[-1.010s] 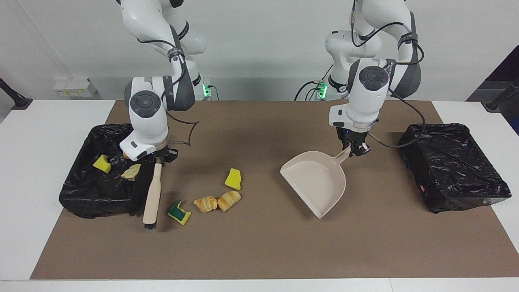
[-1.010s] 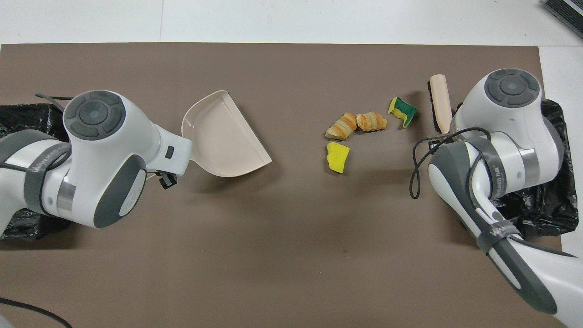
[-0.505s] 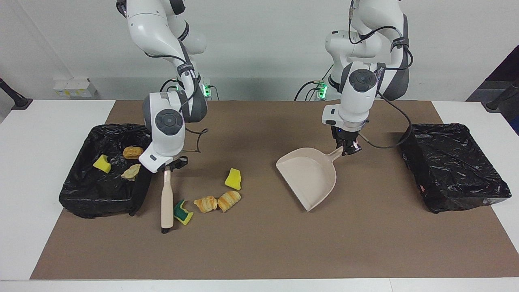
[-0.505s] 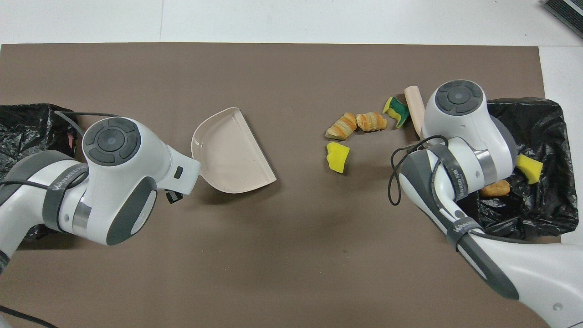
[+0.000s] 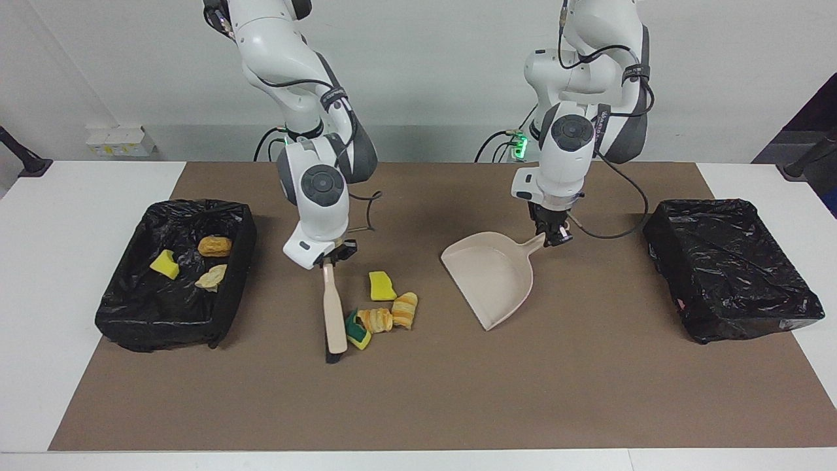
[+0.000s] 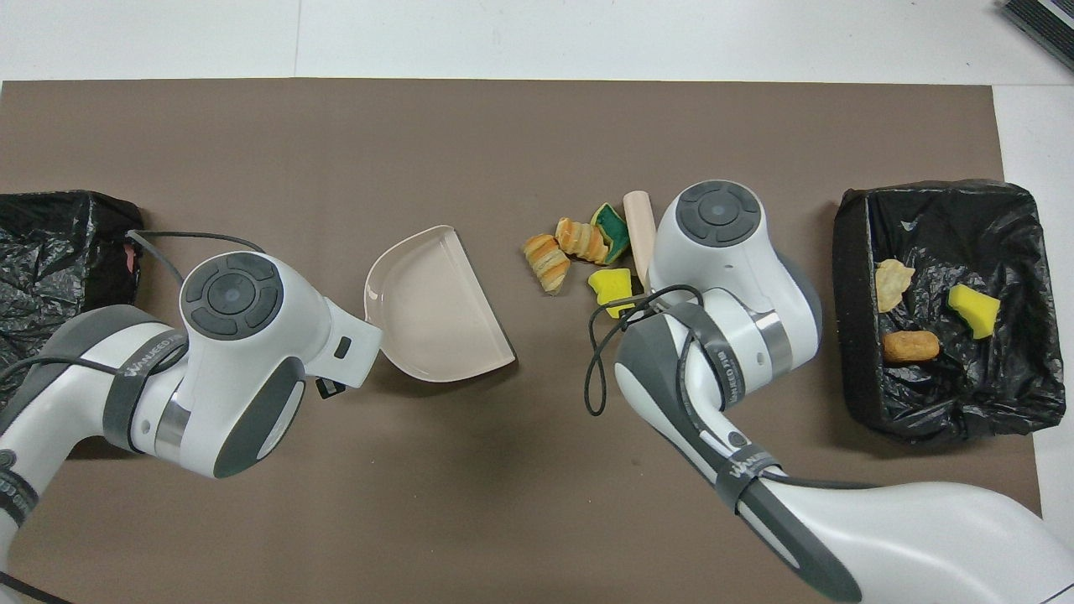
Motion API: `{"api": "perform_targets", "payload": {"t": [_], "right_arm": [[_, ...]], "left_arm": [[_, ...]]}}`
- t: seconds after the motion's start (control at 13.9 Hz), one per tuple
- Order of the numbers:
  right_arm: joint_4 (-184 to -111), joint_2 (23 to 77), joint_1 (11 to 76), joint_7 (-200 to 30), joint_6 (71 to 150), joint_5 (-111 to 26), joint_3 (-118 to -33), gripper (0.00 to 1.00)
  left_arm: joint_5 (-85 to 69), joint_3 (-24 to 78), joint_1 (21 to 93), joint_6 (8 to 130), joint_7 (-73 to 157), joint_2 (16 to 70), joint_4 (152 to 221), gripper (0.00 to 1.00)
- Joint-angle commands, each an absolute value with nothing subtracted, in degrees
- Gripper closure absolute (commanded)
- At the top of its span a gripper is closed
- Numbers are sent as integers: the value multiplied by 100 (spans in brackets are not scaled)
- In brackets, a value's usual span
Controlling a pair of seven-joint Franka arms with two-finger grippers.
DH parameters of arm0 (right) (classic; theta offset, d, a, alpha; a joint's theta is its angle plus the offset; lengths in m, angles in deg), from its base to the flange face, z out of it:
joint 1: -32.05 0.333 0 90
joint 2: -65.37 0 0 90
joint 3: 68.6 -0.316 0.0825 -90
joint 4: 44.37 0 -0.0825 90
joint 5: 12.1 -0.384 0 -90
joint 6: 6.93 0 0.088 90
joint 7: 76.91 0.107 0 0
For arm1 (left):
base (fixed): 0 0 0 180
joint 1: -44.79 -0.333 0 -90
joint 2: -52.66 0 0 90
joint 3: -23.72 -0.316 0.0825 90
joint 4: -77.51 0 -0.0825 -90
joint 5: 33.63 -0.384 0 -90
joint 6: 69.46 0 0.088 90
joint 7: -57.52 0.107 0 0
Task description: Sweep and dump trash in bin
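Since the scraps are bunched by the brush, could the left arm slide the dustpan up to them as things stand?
Probably yes: bare mat lies between the dustpan held by the left gripper and the croissants.

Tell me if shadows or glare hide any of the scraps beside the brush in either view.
Facing view: even light, soft shadows; the green sponge and two croissants beside the brush read clearly; the bin liner shows mild sheen only. Overhead view: no glare on the mat, but the right arm covers the brush's handle and part of the yellow sponge.
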State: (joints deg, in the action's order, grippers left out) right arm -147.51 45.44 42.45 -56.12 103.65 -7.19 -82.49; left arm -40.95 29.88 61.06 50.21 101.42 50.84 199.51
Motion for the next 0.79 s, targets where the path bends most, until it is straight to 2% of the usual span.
{"api": "perform_targets", "payload": {"t": [0.0,0.22,0.72], "right_arm": [[-14422,4217,4330,-5118,10390,-1147,-8275,100],[-14386,4225,4707,-4906,10408,-1885,-8275,100],[-14395,4470,5893,-4141,10521,-2308,-8310,100]], "left_arm": [[-4154,2917,6193,5165,10121,5302,20188,100],[-4154,2926,6211,5191,10094,5302,20188,100],[-4154,2917,6237,5200,10077,5302,20171,100]]}}
